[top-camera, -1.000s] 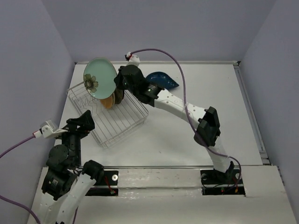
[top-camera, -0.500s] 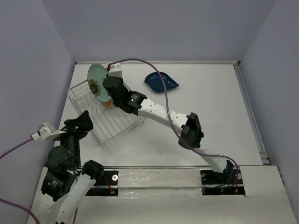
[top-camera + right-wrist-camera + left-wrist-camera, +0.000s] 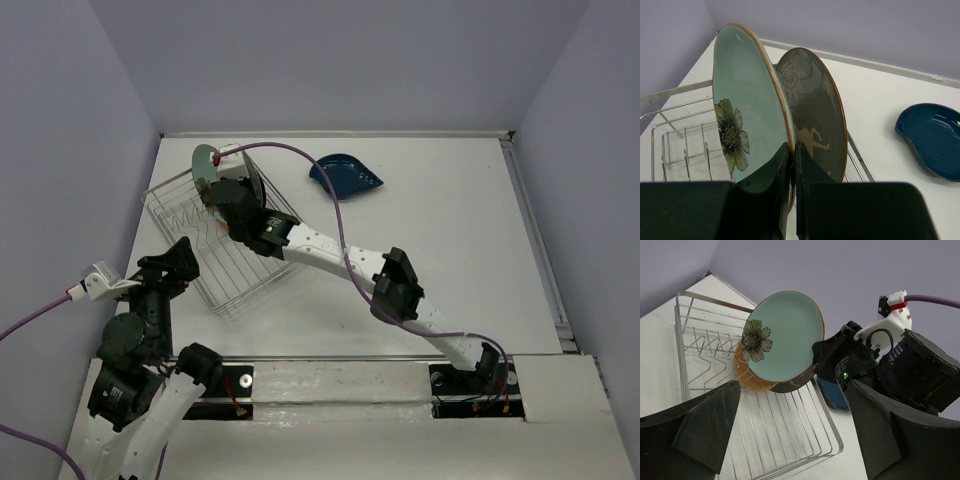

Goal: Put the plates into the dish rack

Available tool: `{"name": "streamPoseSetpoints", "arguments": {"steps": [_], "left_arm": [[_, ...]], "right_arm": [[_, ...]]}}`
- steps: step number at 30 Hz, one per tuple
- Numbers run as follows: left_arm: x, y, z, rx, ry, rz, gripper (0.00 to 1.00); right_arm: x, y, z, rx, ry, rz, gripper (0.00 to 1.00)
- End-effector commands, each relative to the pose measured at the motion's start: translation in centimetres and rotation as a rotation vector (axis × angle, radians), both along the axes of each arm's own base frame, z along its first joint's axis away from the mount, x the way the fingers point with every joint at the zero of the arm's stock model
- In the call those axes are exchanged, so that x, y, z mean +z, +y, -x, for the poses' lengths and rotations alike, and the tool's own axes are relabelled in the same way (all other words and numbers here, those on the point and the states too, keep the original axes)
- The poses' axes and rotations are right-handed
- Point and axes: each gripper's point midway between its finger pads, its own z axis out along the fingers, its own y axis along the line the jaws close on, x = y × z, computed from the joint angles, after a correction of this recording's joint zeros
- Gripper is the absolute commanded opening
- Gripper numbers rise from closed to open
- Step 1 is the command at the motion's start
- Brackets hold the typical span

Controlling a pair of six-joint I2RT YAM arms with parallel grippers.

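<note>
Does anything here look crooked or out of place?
The silver wire dish rack sits diagonal to the edges of the white table. The dark blue leaf-shaped dish lies alone outside it.

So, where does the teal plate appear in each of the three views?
Top external: teal plate at upper left, nearly edge-on, over the far end of the rack.
Left wrist: teal plate at centre, flower face toward the camera.
Right wrist: teal plate left of centre, rim clamped in the right gripper.
Shared landmark: the rack, below the plate in every view.
</note>
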Motion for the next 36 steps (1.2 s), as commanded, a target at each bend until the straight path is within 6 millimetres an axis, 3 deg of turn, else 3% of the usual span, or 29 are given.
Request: {"name": "streamPoseSetpoints", "arguments": {"steps": [1, 7, 12, 16, 24, 36], "left_arm": [[1.5, 0.4, 0.5, 0.012, -0.046, 0.032, 0.99], [1.5, 0.5, 0.5, 0.014, -0.048, 0.035, 0.99], [1.6, 0.4, 0.5, 0.012, -0.048, 0.035, 0.99], [1.6, 0.4, 0.5, 0.012, -0.048, 0.035, 0.99], [1.6, 0.5, 0.5, 0.012, -0.050, 0.037, 0.99], [1.6, 0.4, 0.5, 0.011, -0.049, 0.035, 0.99]], "right_arm": [[6.1, 0.6, 0.6, -0.026, -0.112, -0.211, 0.07], [3.7, 0.8, 0.8, -0.080, -0.139, -0.099, 0.07], [4.9, -0.8, 0.8, -0.181, -0.208, -0.049, 0.07], [5.3, -0.8, 1.4, -0.179, -0.210, -0.060, 0.07], [3.6, 0.5, 2.7, -0.163, -0.198, -0.035, 0.07], [0.8, 2.3, 2.7, -0.095, -0.162, -0.073, 0.09]]}}
